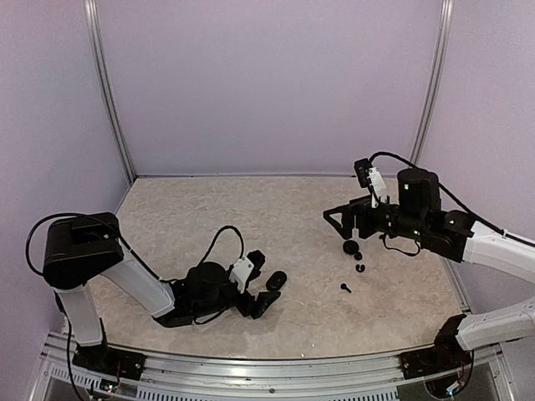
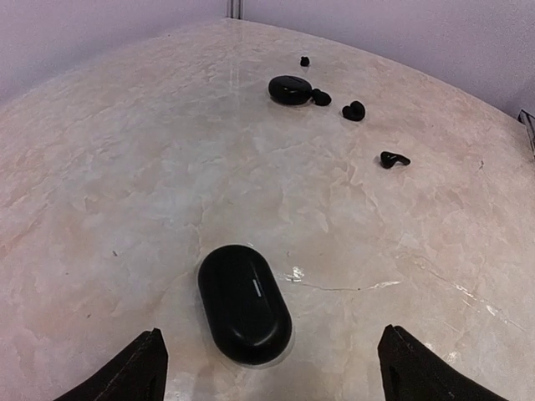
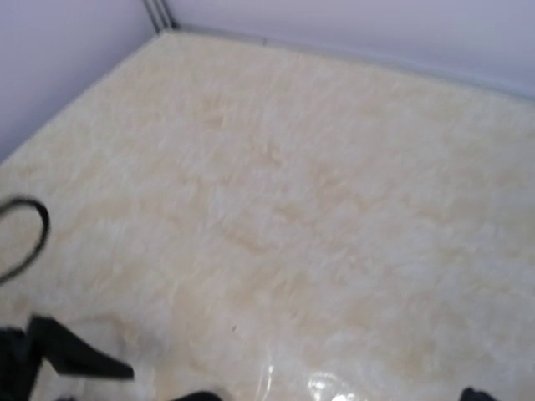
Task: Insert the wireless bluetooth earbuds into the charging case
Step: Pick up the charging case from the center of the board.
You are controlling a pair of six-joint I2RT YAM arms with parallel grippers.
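Observation:
The charging case [image 2: 244,302] is a glossy black closed pebble lying flat on the table. It sits just ahead of my left gripper [image 2: 280,378], which is open and low over the table, its fingertips [image 2: 138,368] wide on either side. In the top view the case [image 1: 276,280] lies right in front of the left gripper [image 1: 262,282]. Two tiny black earbuds [image 2: 393,159] [image 2: 354,110] lie farther off, and in the top view [image 1: 345,287] [image 1: 361,268] they are right of centre. My right gripper [image 1: 341,221] hovers open and empty above and behind them.
A larger black oval thing [image 2: 290,88] with a small black bit [image 2: 321,98] beside it lies past the earbuds; it shows in the top view [image 1: 352,248] too. Another black speck [image 2: 305,60] lies beyond. Purple walls enclose the marbled table [image 1: 209,217].

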